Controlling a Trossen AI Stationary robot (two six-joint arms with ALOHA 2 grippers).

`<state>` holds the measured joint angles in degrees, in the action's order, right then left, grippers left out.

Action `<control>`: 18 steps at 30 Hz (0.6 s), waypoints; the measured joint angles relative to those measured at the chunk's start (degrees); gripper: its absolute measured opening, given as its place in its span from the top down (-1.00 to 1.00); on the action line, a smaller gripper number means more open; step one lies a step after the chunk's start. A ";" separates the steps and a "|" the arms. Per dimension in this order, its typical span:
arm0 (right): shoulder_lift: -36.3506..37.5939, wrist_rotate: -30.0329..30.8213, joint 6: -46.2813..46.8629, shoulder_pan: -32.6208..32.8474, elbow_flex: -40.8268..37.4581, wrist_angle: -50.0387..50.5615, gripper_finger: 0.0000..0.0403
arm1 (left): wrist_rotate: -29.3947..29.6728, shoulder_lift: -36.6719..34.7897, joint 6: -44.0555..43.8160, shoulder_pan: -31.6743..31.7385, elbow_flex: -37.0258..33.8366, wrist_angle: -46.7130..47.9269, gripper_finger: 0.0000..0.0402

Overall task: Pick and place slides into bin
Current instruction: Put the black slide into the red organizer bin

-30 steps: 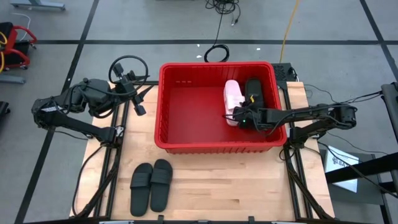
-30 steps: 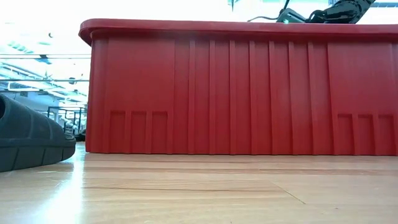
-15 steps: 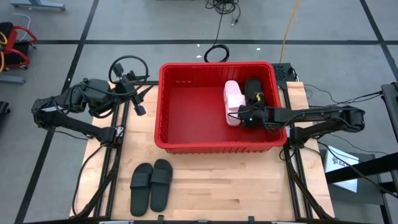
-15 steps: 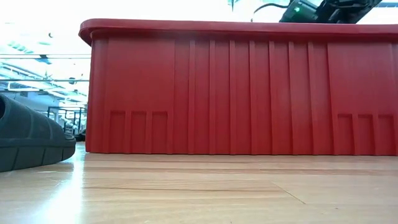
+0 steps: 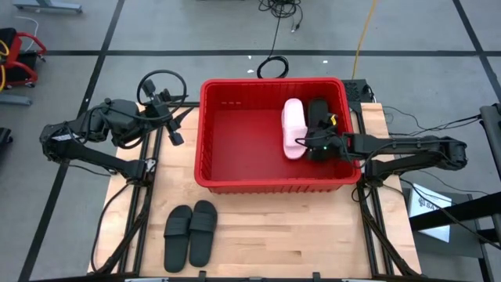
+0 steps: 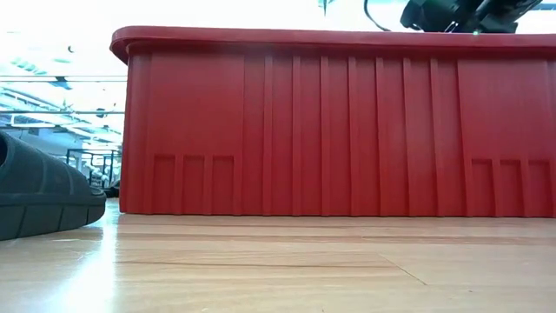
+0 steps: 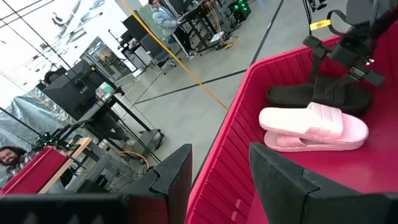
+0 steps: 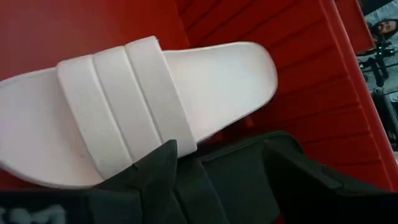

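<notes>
While the right gripper (image 5: 313,146) hangs open, empty; pink slide (image 5: 293,128) lies just beside it.

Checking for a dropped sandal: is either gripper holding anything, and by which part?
Nothing is held. The right gripper is open above the black slide; the left gripper is empty.

A level view across a pale wooden bench (image 6: 278,269). A large red bin (image 6: 339,130) fills most of the frame, its near wall ribbed with vertical slats under a thick rolled rim that runs along the top. At the left edge, the rounded end of a black slide (image 6: 43,196) rests on the bench, apart from the bin. Above the rim at the upper right, dark parts of a robot arm (image 6: 460,13) show against a bright, washed-out background. Behind the slide, a blurred room with metal framework is visible.
</notes>
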<state>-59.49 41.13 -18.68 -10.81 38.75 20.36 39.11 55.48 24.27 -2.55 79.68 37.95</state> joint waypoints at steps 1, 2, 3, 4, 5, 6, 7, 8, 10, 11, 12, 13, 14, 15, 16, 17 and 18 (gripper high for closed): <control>0.11 -0.07 0.00 0.00 0.03 -0.06 -0.12 | 0.02 0.00 0.00 0.02 0.00 -0.02 0.16; 0.16 -0.15 0.02 0.00 0.03 -0.21 -0.11 | 0.00 0.00 0.00 0.02 0.00 -0.02 0.16; 0.18 -0.37 0.02 0.00 0.03 -0.55 -0.11 | 0.02 0.00 0.00 0.01 0.00 0.00 0.16; 0.18 -0.72 0.01 0.00 0.03 -0.88 -0.11 | 0.01 0.00 -0.01 0.00 0.00 -0.02 0.16; 0.18 -0.74 0.03 0.00 0.03 -1.19 -0.11 | 0.02 0.00 -0.01 0.01 0.00 -0.02 0.16; 0.18 -0.74 0.19 0.00 0.03 -1.68 -0.11 | 0.00 0.00 0.00 0.01 0.00 -0.02 0.16; 0.18 -0.75 0.34 0.00 0.03 -2.19 -0.11 | 0.02 0.00 -0.01 0.02 0.00 -0.02 0.16; 0.18 -0.75 0.48 0.00 0.03 -2.69 -0.11 | 0.02 0.00 -0.02 0.00 0.00 -0.02 0.16; 0.18 -0.77 1.07 0.00 0.05 -3.75 -0.11 | 0.02 0.00 -0.12 0.01 0.00 0.04 0.16; 0.18 -0.77 1.27 0.02 0.05 -4.44 -0.11 | 0.00 0.00 -0.26 0.02 0.00 0.15 0.16; 0.18 -0.77 1.30 0.02 0.05 -5.27 -0.11 | 0.02 0.00 -0.43 0.00 0.00 0.36 0.16; 0.18 -0.77 1.19 0.02 0.05 -6.20 -0.10 | 0.00 0.00 -0.53 0.00 0.00 0.72 0.16; 0.18 -0.77 0.74 0.02 0.08 -7.14 -0.10 | 0.01 0.00 -0.82 0.02 0.00 1.06 0.16; 0.17 -0.77 -0.02 0.02 0.08 -8.14 -0.09 | 0.01 0.00 -1.06 0.01 0.00 1.45 0.16; 0.18 -0.77 -0.78 0.02 0.08 -9.37 -0.08 | -0.01 0.00 -1.50 0.01 0.00 2.02 0.16; 0.18 -0.77 -1.67 0.02 0.08 -10.94 -0.08 | -0.01 0.00 -2.02 0.01 0.00 2.48 0.16; 0.18 -0.77 -2.45 0.02 0.08 -12.78 -0.08 | -0.03 0.00 -2.61 0.00 0.01 2.73 0.16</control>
<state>-59.31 40.36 -21.12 -10.79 38.83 7.58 39.08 55.48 21.66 -2.55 79.69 40.69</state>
